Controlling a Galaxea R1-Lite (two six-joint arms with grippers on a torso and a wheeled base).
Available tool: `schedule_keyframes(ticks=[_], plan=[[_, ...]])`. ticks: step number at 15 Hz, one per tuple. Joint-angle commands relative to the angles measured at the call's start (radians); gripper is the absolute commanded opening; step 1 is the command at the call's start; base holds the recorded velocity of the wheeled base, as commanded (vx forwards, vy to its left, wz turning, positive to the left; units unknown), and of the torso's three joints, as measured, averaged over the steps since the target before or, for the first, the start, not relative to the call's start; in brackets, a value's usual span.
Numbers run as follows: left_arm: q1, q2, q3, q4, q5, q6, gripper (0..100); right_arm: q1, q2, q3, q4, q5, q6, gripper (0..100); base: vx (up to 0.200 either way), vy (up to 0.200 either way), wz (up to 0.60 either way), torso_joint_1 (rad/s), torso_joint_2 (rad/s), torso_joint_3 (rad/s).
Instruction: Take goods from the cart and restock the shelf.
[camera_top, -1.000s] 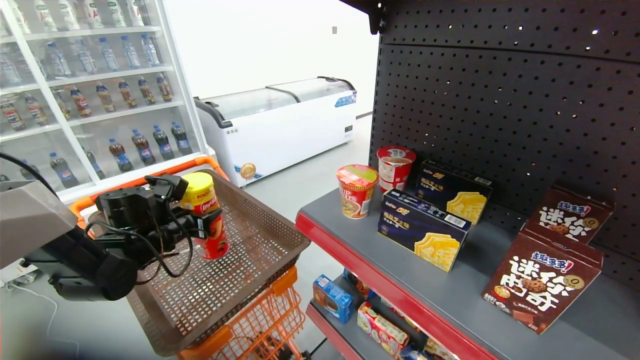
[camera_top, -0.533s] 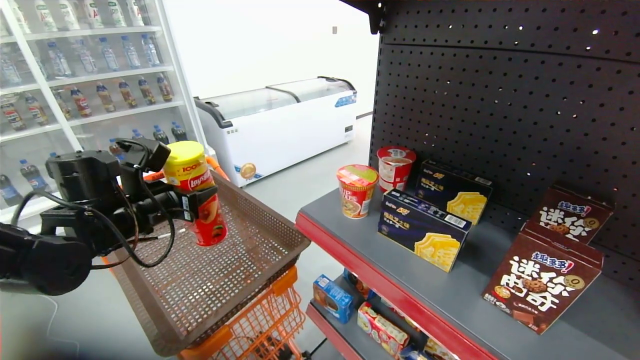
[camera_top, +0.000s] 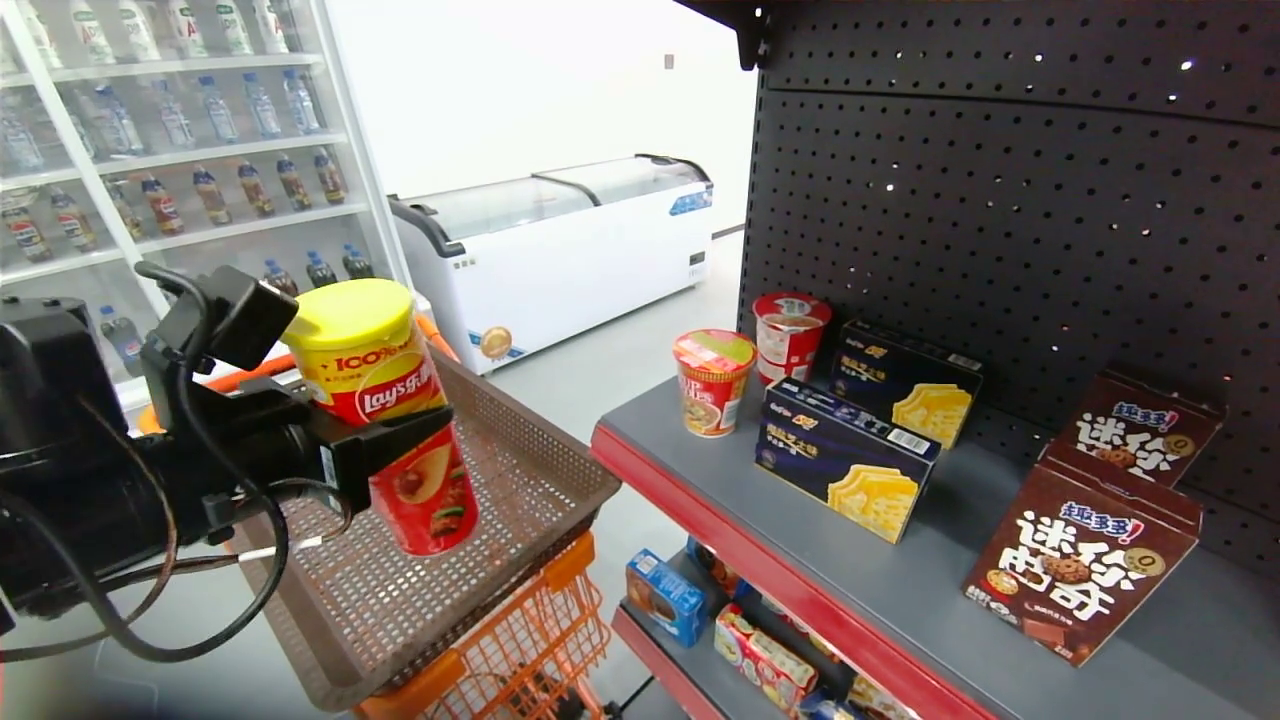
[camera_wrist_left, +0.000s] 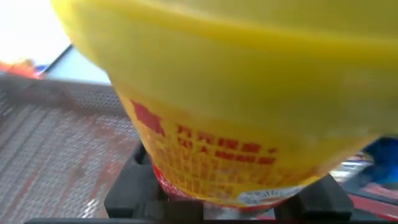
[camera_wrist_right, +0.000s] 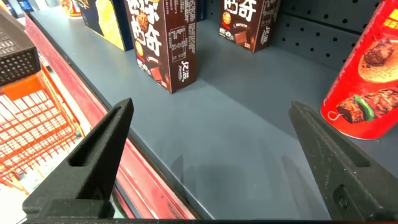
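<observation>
Chip can: the red can with yellow lid (camera_top: 385, 410) is in the air above the cart's basket, lid up and leaning a little. It is at about 9 o'clock from the noodle cups, well apart from the shelf.
Left gripper: the left gripper (camera_top: 350, 385) holds the can from the side, one black finger (camera_top: 385, 450) across the front of the can and the other behind it. From the wrist, the yellow top (camera_wrist_left: 236, 106) is very close.
Basket: a brown perforated basket (camera_top: 520, 470) sits on top of the orange cart (camera_top: 520, 650), under the can.
Shelf: a grey board with red front edge (camera_top: 700, 500), at 3 o'clock from the cart, with black pegboard (camera_top: 1000, 200) behind.
On the shelf: two noodle cups (camera_top: 713, 382), two dark blue boxes (camera_top: 850, 458) and two brown cookie boxes (camera_top: 1085, 550).
Right gripper: the right gripper (camera_wrist_right: 211, 162) hangs over bare shelf board, its jaws wide apart and holding nothing. Near it stands a second red can (camera_wrist_right: 367, 81), at 3 o'clock from a brown box (camera_wrist_right: 163, 43).
Room: a white chest freezer (camera_top: 560, 250) and a glass drinks fridge (camera_top: 170, 150), at 12 o'clock from the cart.
</observation>
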Motion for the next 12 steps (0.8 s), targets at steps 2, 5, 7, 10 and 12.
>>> schedule_keyframes(ticks=[2, 5, 7, 10, 12], plan=[[-0.043, -0.051, -0.008, 0.016, -0.049, -0.007, 0, 0.001, 0.0, 0.0, 0.0, 0.0, 0.0, 100, 0.0, 0.0, 0.0, 0.0, 0.0, 0.0], [-0.093, -0.051, -0.026, 0.02, -0.178, -0.015, 0, 0.0, 0.0, 0.0, 0.0, 0.0, 0.0, 100, 0.0, 0.0, 0.0, 0.0, 0.0, 0.0], [-0.152, -0.038, -0.029, 0.02, -0.188, -0.027, 0, 0.001, 0.001, 0.0, 0.0, 0.0, 0.0, 100, 0.0, 0.0, 0.0, 0.0, 0.0, 0.0], [-0.236, 0.003, 0.003, 0.019, -0.282, -0.033, 0, 0.0, 0.0, 0.0, 0.0, 0.0, 0.0, 100, 0.0, 0.0, 0.0, 0.0, 0.0, 0.0], [-0.279, 0.041, -0.011, 0.011, -0.322, -0.035, 0, 0.0, 0.0, 0.0, 0.0, 0.0, 0.0, 100, 0.0, 0.0, 0.0, 0.0, 0.0, 0.0]])
